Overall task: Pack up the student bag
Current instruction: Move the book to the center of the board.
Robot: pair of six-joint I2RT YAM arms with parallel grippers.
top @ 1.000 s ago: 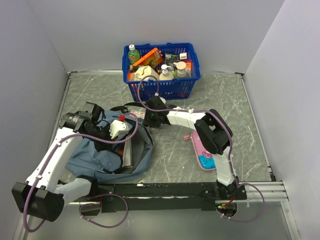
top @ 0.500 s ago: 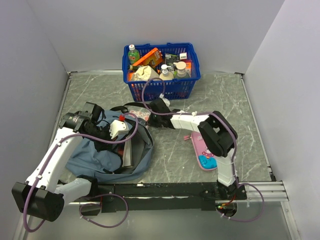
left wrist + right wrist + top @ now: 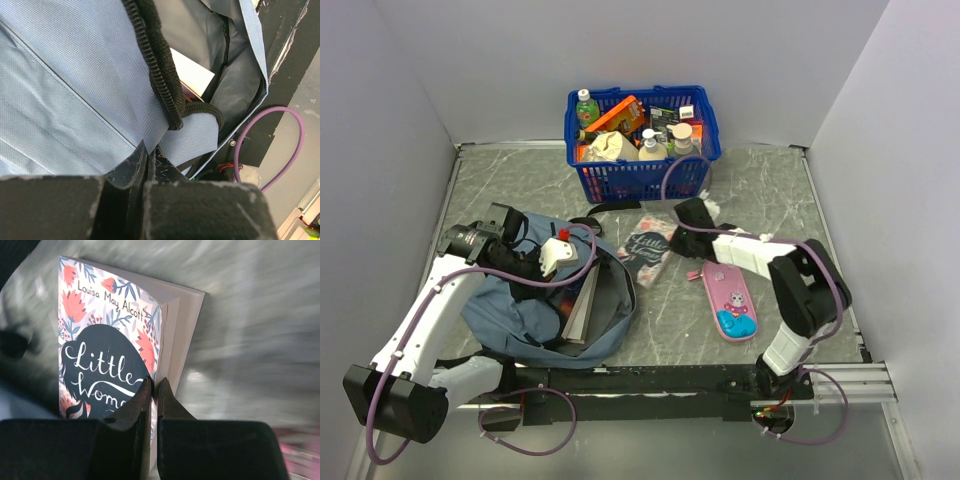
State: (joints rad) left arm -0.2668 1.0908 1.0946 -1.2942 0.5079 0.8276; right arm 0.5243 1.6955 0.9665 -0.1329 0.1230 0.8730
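Book (image 3: 648, 250) dragged right, right tool (image 3: 152, 385) pinching it, left tool (image 3: 148, 150) clamping student bag (image 3: 515, 305)

The book (image 3: 110, 340) cover reads "Louisa May Alcott" and, seemingly, "Little Wom…".

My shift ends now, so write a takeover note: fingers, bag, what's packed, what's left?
Left gripper: fingers shut on the student bag fabric, holding its mouth open.
Right gripper: fingers shut on the edge of the book, beside the bag.
Done: one white-edged item sits inside the bag.
Left: book and pink pencil case are outside; blue basket holds more items.
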